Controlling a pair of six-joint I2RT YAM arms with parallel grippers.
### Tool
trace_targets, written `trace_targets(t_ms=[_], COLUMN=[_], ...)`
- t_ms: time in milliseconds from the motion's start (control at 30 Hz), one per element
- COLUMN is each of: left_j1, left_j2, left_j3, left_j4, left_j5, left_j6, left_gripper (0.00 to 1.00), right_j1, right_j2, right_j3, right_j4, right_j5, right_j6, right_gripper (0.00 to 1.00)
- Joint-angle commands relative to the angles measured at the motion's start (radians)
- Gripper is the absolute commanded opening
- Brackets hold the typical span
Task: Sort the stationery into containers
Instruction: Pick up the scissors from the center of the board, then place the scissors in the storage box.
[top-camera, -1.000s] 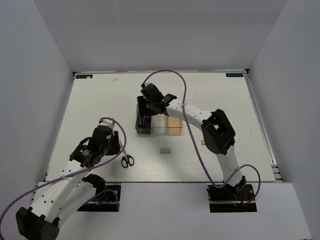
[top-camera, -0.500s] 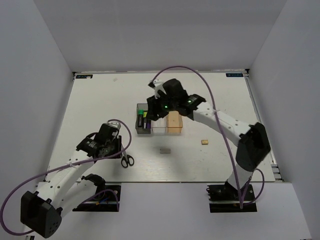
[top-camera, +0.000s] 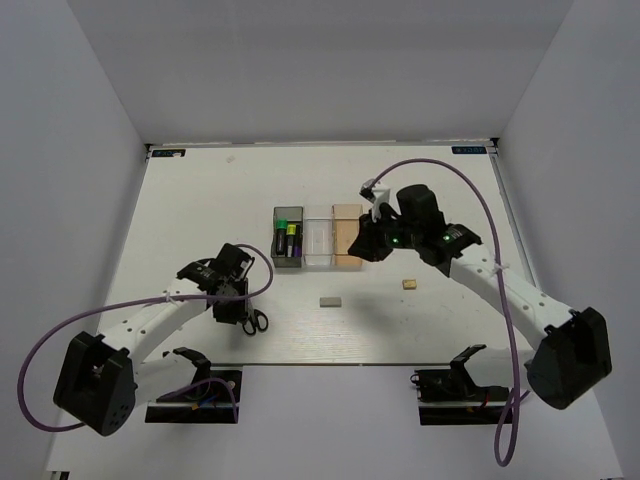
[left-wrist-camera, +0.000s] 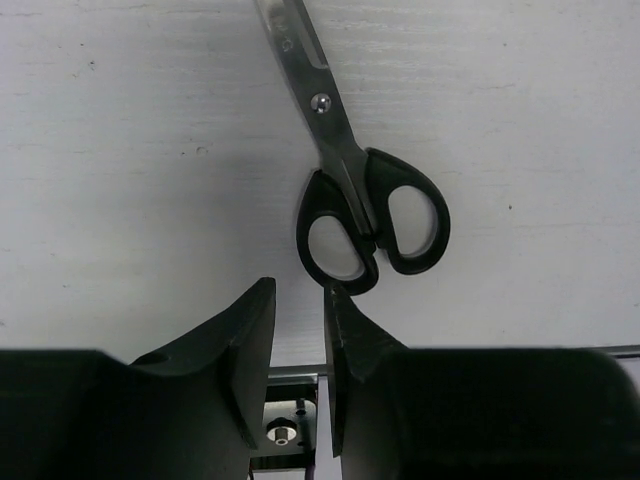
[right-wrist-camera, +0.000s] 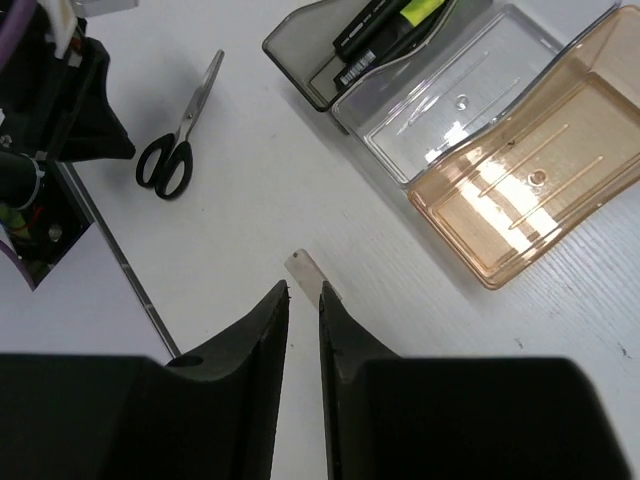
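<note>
In the middle of the table (top-camera: 190, 200) the three bins sit side by side in a row: the smoky grey bin (top-camera: 277, 240) on the left, the clear bin (top-camera: 318, 240) in the middle, the orange bin (top-camera: 347, 238) on the right. The highlighters (top-camera: 290, 236) (green, yellow, purple) are lying inside the grey one. Just on the near side of the bins the grey eraser (top-camera: 330, 300) lies flat on the table, and the tiny tan block (top-camera: 409, 284) is off to its right, well apart from it.

The scissors (left-wrist-camera: 365, 200) are flat on the table at the near left, blades shut and pointing away from the left gripper (left-wrist-camera: 298, 320). That gripper sits right at the handle loops. Its fingers are partly open, a clear gap between them, nothing in it.

The right gripper (right-wrist-camera: 304, 320) is just right of the orange bin. Its fingers are nearly together, holding nothing, with the eraser showing just past the tips in the wrist view.
</note>
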Motion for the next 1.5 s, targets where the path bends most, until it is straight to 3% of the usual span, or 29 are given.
trace_targets(t_ms=[0, 267, 467, 600, 633, 667, 733, 767, 867, 933, 1033, 1100, 1267, 1300, 1467], left_j1=[-0.014, -0.028, -0.045, -0.051, -0.052, -0.063, -0.087, -0.11, -0.187, -0.25, -0.323, -0.359, -0.384, -0.379, -0.33], left_j2=[0.034, 0.122, 0.178, 0.191, 0.18, 0.171, 0.128, 0.079, 0.03, 0.03, 0.054, 0.089, 0.287, 0.383, 0.623], left_j3=[0.006, -0.043, -0.06, -0.056, -0.053, -0.031, -0.007, 0.045, 0.186, 0.286, 0.432, 0.531, 0.677, 0.729, 0.978], left_j4=[0.042, 0.145, 0.166, 0.162, 0.157, 0.133, 0.094, 0.062, -0.033, -0.094, -0.167, -0.173, -0.098, -0.09, -0.096], left_j5=[0.005, -0.023, -0.053, -0.053, -0.058, -0.061, -0.087, -0.095, -0.153, -0.216, -0.277, -0.285, -0.247, -0.241, -0.231], left_j6=[-0.028, -0.057, -0.068, -0.076, -0.08, -0.088, -0.091, -0.086, -0.085, -0.08, -0.063, -0.036, 0.101, 0.13, 0.168], left_gripper=[0.37, 0.37, 0.31, 0.1, 0.0, 0.0, 0.0, 0.0, 0.0, 0.0, 0.0, 0.0, 0.0, 0.0, 0.0], right_j1=[-0.038, -0.115, -0.173, -0.207, -0.21, -0.225, -0.235, -0.241, -0.259, -0.273, -0.292, -0.304, -0.333, -0.336, -0.373], right_j2=[-0.078, -0.146, -0.19, -0.218, -0.225, -0.244, -0.258, -0.276, -0.308, -0.319, -0.34, -0.345, -0.359, -0.359, -0.4], right_j3=[-0.038, -0.095, -0.135, -0.154, -0.16, -0.17, -0.178, -0.181, -0.219, -0.232, -0.241, -0.244, -0.261, -0.264, -0.281], right_j4=[0.037, 0.053, 0.054, 0.057, 0.054, 0.053, 0.03, 0.021, -0.004, -0.012, -0.003, 0.001, 0.019, 0.022, 0.031], right_j5=[-0.029, -0.074, -0.104, -0.127, -0.13, -0.129, -0.108, -0.094, -0.058, -0.065, -0.058, -0.046, 0.026, 0.043, 0.032], right_j6=[-0.025, 0.017, 0.031, 0.043, 0.043, 0.04, 0.008, 0.005, -0.051, -0.066, -0.071, -0.069, -0.083, -0.112, -0.115], right_gripper=[0.22, 0.22, 0.22, 0.22, 0.23, 0.25, 0.74, 0.9, 0.91, 0.53, 0.15, 0.14, 0.4, 0.43, 0.5])
